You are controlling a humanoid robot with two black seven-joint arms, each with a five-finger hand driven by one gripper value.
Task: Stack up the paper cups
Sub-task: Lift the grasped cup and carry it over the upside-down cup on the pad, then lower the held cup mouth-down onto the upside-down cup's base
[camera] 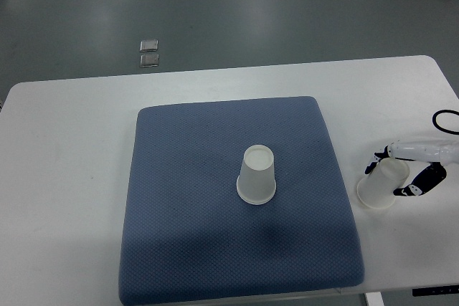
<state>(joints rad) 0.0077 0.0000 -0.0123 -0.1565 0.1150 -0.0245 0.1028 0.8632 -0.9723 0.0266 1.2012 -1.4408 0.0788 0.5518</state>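
- My right hand (410, 171) is wrapped around the tilted cup (379, 185) on the counter (64, 148).
- I'd lift it straight, then centre it over the upturned cup (257, 175) on the blue mat (186, 198).

Right hand (410, 171) gripping cup (379, 185), second cup (257, 175) on mat (179, 198)

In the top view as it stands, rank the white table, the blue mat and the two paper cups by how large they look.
1. White table, the largest.
2. Blue mat, lying on the table.
3. The cup on the mat, upside down, and the cup in the right hand, tilted: they look alike, so I give them no order.
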